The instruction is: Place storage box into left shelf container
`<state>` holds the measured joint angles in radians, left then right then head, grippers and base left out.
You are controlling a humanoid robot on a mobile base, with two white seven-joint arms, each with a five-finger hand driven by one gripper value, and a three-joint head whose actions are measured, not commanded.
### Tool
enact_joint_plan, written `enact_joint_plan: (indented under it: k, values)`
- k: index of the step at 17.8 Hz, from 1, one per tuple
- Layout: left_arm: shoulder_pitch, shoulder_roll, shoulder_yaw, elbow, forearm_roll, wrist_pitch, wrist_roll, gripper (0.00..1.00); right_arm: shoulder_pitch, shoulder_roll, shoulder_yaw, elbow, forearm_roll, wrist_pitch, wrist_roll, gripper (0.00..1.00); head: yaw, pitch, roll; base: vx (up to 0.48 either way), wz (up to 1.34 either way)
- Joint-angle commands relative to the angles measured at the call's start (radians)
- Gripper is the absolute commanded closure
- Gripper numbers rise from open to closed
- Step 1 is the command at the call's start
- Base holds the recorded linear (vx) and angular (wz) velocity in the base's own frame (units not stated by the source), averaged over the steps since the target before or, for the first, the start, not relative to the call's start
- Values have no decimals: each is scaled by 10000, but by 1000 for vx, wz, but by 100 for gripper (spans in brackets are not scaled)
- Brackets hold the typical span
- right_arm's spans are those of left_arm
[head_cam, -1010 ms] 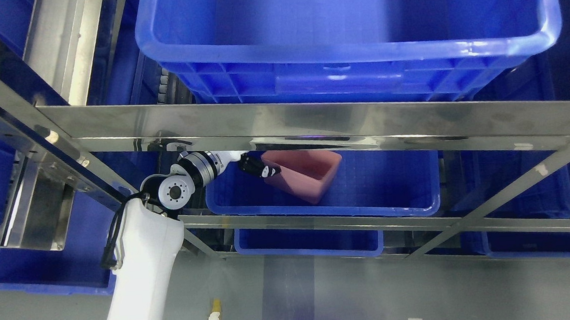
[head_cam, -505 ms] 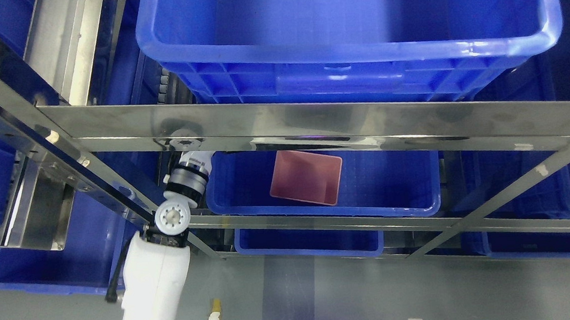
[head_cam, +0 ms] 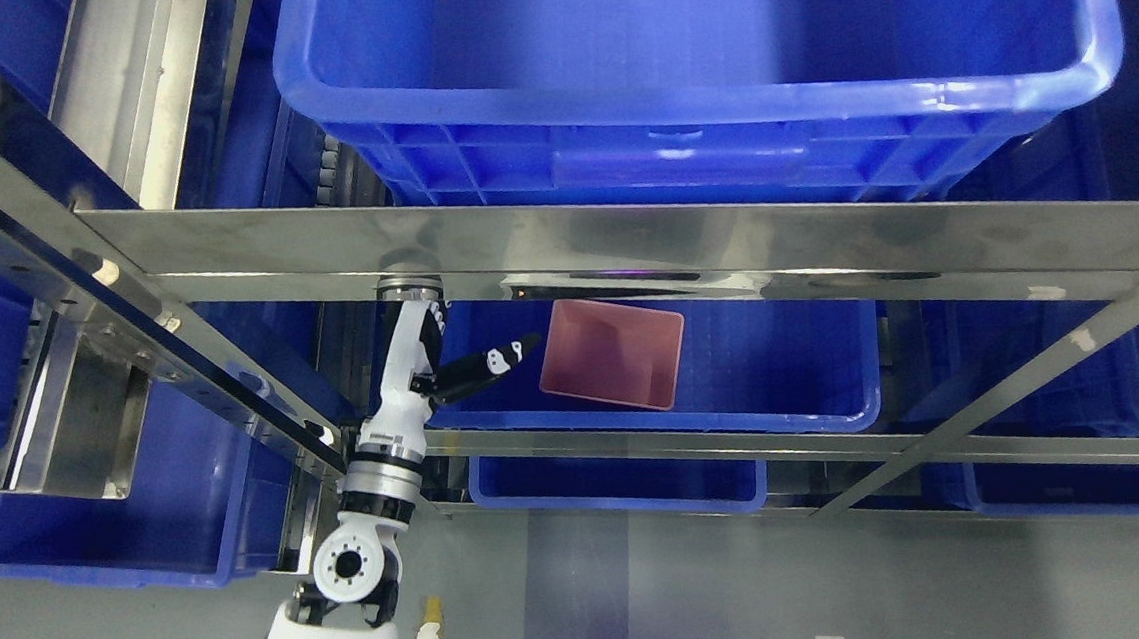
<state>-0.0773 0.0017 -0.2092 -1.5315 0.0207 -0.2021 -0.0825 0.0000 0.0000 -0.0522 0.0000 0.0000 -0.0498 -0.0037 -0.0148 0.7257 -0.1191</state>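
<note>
A small pink rectangular plastic storage box (head_cam: 612,355) sits upright inside a wide blue plastic shelf container (head_cam: 785,395), its open top facing up and showing a bare interior. It rests on the bin's floor toward the left half, slightly skewed to the walls. The bin sits on the middle shelf level, its far rim hidden behind a steel rail.

A warehouse or storeroom: steel racking (head_cam: 625,245) stacked with blue plastic bins (head_cam: 692,70) over grey concrete floor (head_cam: 649,595).
</note>
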Motion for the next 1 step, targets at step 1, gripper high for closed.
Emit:
enact_joint_plan:
  k: [1]
  values:
    - [865,158,6,-1513,437,-81,-3,0,-46,-174,0,-174,-215,7,6,0,0,0,0,0,0]
